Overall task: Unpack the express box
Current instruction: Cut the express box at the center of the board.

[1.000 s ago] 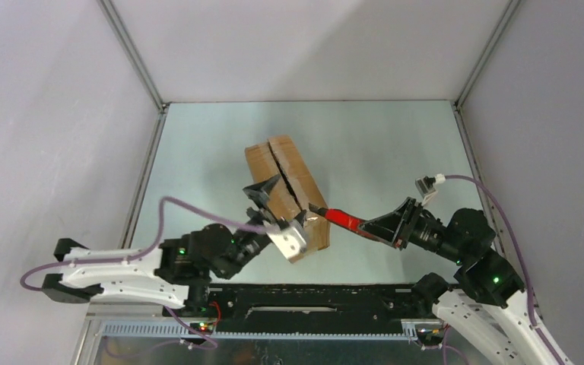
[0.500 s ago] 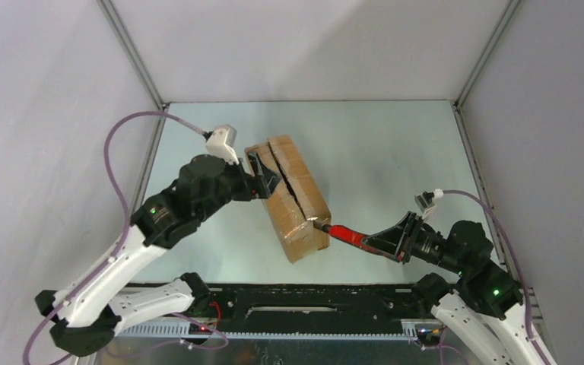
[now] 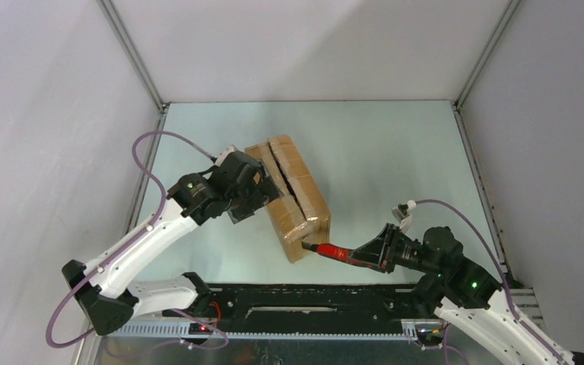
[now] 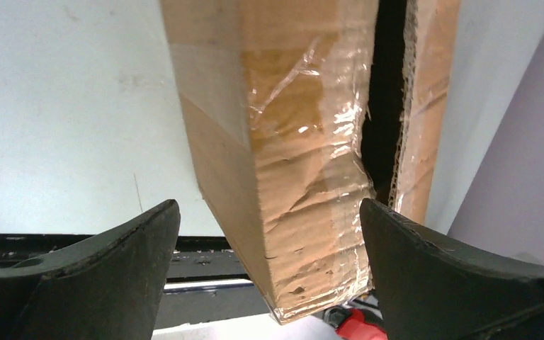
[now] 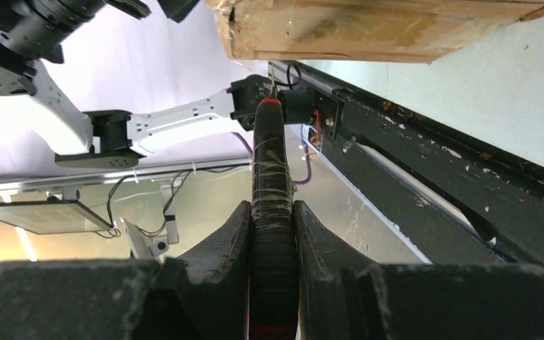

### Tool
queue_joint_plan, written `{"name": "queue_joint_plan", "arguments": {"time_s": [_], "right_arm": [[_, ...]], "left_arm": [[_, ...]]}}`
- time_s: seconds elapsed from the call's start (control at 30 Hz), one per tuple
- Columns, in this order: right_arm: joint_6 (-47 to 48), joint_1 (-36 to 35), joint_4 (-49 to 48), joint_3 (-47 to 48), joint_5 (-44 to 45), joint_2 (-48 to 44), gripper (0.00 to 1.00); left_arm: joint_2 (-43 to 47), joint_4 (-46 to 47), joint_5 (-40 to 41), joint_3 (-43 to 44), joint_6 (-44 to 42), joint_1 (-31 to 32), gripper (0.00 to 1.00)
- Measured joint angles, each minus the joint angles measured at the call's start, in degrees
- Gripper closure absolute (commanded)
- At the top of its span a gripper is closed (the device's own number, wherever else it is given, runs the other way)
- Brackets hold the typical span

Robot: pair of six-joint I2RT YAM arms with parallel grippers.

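Interior of express box [image 3: 309, 187] dark; red tool [image 3: 342, 253] tip indistinct

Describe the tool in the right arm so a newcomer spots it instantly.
On the pale table, a brown express box lies diagonally at centre. Off its near corner, the right gripper holds a slim cutter between its fingers, pointing at the box. Its red handle is the only red on the table.

Left hand [image 3: 265, 182] now beside express box [image 3: 298, 194]; cutter [image 3: 338, 252] at its near corner.
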State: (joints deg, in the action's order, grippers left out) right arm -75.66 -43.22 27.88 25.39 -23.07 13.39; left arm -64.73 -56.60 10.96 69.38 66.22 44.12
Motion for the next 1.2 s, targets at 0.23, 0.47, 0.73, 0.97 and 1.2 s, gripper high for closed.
{"name": "queue_joint_plan", "arguments": {"time_s": [0.23, 0.47, 0.73, 0.97, 1.2], "right_arm": [[-0.4, -3.9, -4.5, -1.7, 4.3, 1.5, 1.0], [-0.5, -3.9, -7.4, -2.3, 5.0, 1.6, 1.0], [-0.6, -3.8, -7.4, -2.4, 5.1, 0.4, 1.0], [-0.7, -3.7, -7.4, -2.4, 5.1, 0.4, 1.0], [-0.7, -3.7, -7.5, -2.4, 5.1, 0.7, 1.0]], "left_arm": [[-4.0, -7.8, 5.9, 6.2, 3.8, -0.3, 0.0], [-11.6, -14.4, 8.5, 18.5, 3.3, -5.6, 0.0], [0.9, -9.0, 5.7, 8.4, -5.3, -17.1, 0.0], [-2.7, -10.7, 6.6, 10.2, -8.2, -16.1, 0.0], [-6.6, -13.1, 5.9, 12.9, -5.3, -12.2, 0.0]]}}
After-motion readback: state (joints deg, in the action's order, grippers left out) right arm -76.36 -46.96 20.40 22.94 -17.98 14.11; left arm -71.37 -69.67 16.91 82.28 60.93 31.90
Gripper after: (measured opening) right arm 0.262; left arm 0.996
